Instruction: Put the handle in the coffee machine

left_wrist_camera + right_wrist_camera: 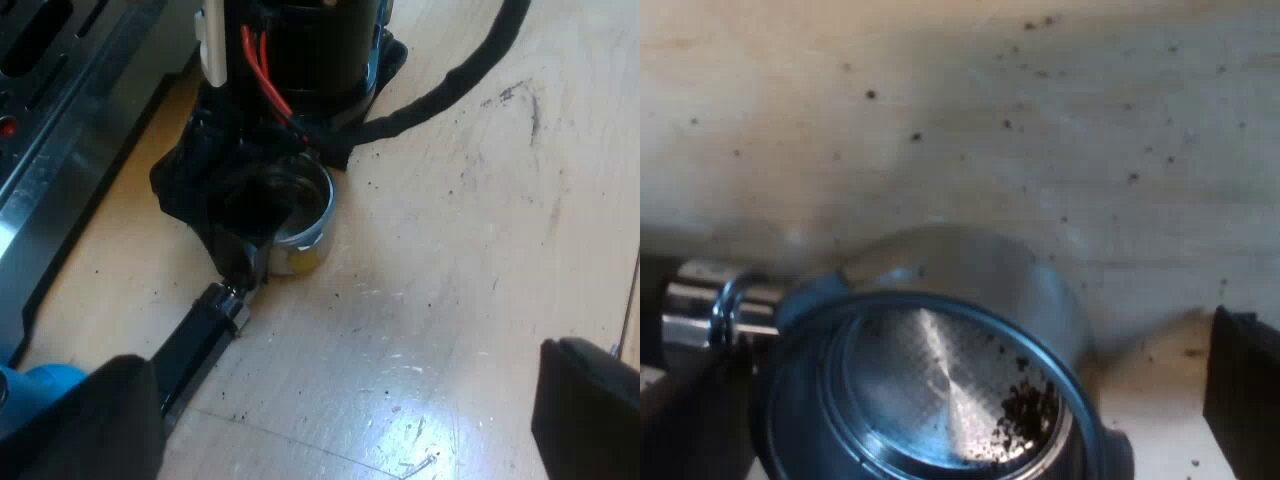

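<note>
within the parted right gripper point(970, 392) — the metal holder point(925, 375)

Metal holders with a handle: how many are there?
1. The metal holder lies on the wooden table beside the espresso machine, with the right gripper over its basket. Others may lie hidden.

Pale wooden tabletop point(480, 250), dark specks point(871, 95) scattered across it, a bright patch of reflected light point(405, 420).
</note>
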Controlling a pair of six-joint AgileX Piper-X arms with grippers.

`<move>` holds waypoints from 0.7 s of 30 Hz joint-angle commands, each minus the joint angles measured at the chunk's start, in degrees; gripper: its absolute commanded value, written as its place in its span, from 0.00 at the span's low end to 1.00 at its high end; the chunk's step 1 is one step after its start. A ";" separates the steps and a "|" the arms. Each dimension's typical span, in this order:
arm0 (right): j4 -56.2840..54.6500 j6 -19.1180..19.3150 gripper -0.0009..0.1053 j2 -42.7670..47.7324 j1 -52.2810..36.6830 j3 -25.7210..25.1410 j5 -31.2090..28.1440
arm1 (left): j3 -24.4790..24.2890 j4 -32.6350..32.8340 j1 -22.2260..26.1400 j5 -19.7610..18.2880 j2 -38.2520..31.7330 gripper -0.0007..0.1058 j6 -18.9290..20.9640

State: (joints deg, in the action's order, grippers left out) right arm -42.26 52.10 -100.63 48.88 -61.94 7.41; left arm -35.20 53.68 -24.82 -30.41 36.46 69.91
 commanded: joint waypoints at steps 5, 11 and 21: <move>-0.50 2.70 0.83 0.37 -0.04 -0.42 0.36 | -0.01 -0.43 -0.34 -0.70 -0.53 0.73 0.12; -0.50 4.35 0.74 0.37 -0.04 -0.42 0.36 | -0.01 -0.43 -0.34 -0.70 -0.53 0.73 0.12; -0.50 6.54 0.01 0.55 -0.04 -0.42 4.57 | -0.01 -0.43 -0.34 -0.70 -0.53 0.73 0.12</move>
State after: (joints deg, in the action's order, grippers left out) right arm -42.38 57.40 -100.63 48.88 -62.01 10.22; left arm -35.20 53.68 -24.82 -30.41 36.46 69.91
